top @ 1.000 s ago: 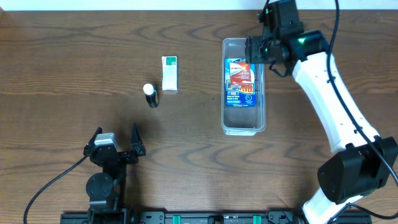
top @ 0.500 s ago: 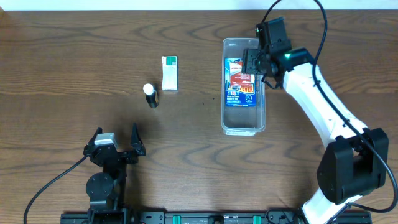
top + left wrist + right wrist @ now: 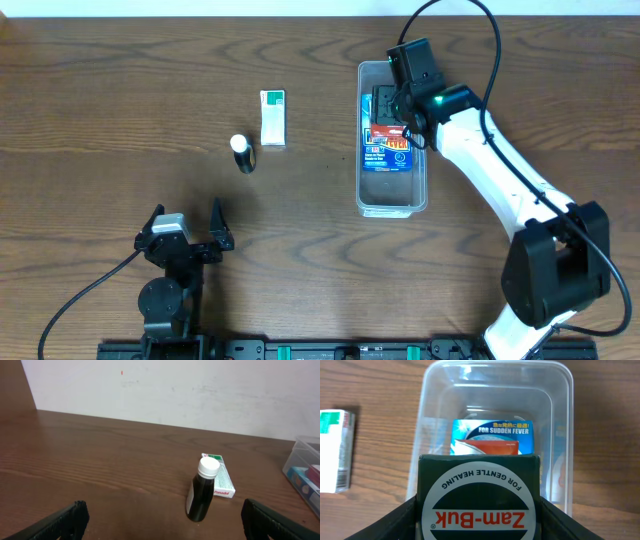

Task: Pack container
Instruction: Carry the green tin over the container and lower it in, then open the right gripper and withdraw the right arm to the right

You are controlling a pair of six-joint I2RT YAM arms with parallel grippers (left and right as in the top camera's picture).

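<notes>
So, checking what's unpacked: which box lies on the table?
The white-and-green Panadol box; the fever box lies inside the container, the Zam-Buk box is in the right gripper.

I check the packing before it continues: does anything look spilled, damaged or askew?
Nothing stands out. The bottle stands upright, the container looks intact, and the right claw holds the Zam-Buk box level.

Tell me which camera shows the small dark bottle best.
Left wrist: the bottle stands close and side-on, its white cap clear. Overhead shows it small, from above. The right wrist view misses it.
</notes>
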